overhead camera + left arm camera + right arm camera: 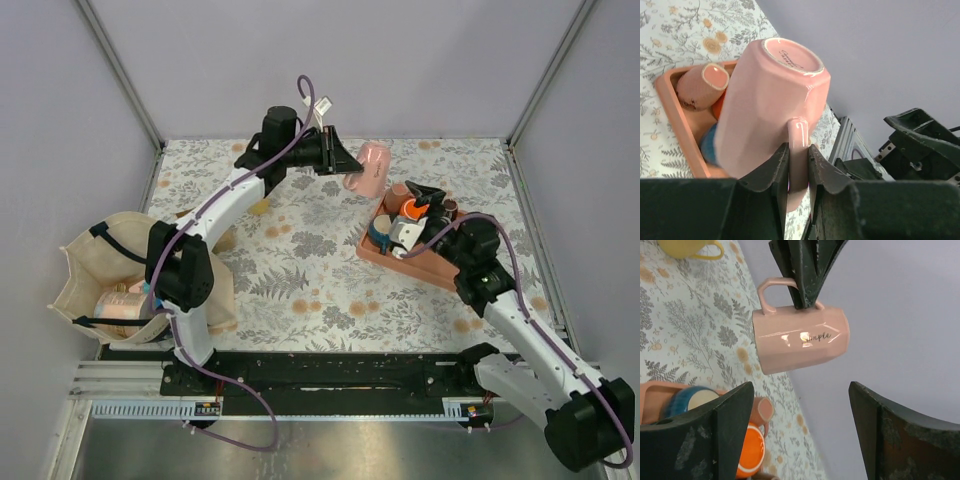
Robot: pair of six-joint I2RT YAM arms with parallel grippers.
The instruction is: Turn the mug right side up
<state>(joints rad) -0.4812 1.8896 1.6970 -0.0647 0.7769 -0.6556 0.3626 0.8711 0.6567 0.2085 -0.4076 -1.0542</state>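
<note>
Mug point(770, 110) is up off the bench point(300, 270), tipped sideways, left gripper point(799, 150) clamped on its handle point(799, 132), right gripper point(801, 390) spread wide nearby.

Reaches way out with the left arm point(225, 205), stretched toward the far side, elbow only slightly bent. Pinches down hard with the left gripper point(798, 152), fingers point(775, 170) nearly together on either side of the mug point(770, 100) handle, mug up in the air. Folds the right arm point(520, 320) at the elbow, angled forward and left. Holds the right gripper point(801, 386) spread wide, fingers point(730, 430) touching nothing, aimed at the left one.
</note>
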